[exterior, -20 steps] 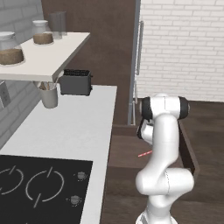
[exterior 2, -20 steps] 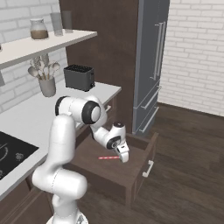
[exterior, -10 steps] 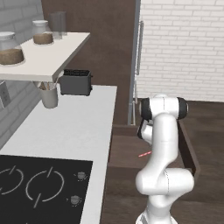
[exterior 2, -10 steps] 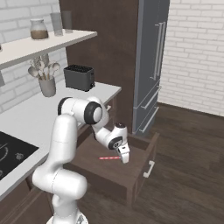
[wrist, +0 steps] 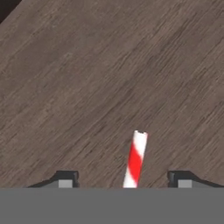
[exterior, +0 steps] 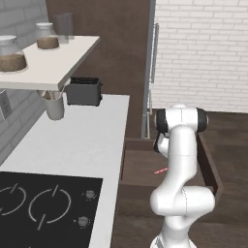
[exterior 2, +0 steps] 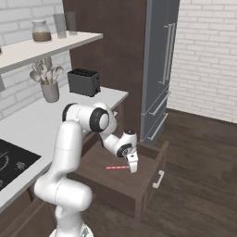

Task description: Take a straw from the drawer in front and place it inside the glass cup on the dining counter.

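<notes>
In the left base view the white arm rises from the lower right and bends down over the open drawer (exterior: pixel 206 162), which stands pulled out to the right of the white counter (exterior: pixel 72 150) with the black cooktop (exterior: pixel 43 210). A short pink-red piece of the straw (exterior: pixel 161 170) shows just left of the arm, lying on the drawer floor. On the far end of the counter sits a black toaster (exterior: pixel 84 91), with a utensil holder (exterior: pixel 54 105) to its left under the shelf (exterior: pixel 48 65) of jars.

In the right base view the gripper (exterior 2: pixel 133 167) points down into the drawer (exterior 2: pixel 152 173), its tips just above the right end of the straw (exterior 2: pixel 115 167) — the straw lies flat across the drawer floor. Beyond the drawer stands a tall grey fridge (exterior 2: pixel 159 69).

In the hand view the two dark fingertips (wrist: pixel 65 180) stand well apart at the bottom, and the red-and-white striped straw (wrist: pixel 136 158) runs up between them, nearer the right one, against the brown wood of the drawer floor (wrist: pixel 87 78). The fingers are spread and touch nothing.
</notes>
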Controlling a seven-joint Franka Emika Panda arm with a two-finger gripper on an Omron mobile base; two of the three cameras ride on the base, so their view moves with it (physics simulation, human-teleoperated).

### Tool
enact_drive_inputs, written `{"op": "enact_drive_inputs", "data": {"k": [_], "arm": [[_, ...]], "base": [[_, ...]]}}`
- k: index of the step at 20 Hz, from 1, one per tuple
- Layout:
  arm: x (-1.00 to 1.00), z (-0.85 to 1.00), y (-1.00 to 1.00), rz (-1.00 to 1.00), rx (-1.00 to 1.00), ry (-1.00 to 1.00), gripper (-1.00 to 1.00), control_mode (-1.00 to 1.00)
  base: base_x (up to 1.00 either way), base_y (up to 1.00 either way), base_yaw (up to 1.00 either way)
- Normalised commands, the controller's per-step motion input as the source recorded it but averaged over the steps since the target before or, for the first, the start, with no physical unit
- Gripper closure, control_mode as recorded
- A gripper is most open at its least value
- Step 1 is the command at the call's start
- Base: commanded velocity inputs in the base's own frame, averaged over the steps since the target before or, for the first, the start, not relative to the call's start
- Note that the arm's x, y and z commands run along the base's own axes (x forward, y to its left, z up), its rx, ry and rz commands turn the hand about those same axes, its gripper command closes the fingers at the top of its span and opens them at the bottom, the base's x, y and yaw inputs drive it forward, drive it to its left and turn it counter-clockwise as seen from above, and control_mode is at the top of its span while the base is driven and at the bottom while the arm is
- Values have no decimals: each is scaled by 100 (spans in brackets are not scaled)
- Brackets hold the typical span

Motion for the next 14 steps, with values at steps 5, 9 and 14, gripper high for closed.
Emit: {"op": "enact_drive_inputs", "data": {"k": [5,9,14], "arm": [[0,-5,0,-10,0,0,100,-100],[0,0,0,-11,0,0,100,-100],[0,1,0,-11,0,0,100,-100]], "base": [[0,0,0],[0,0,0],[0,0,0]]}}
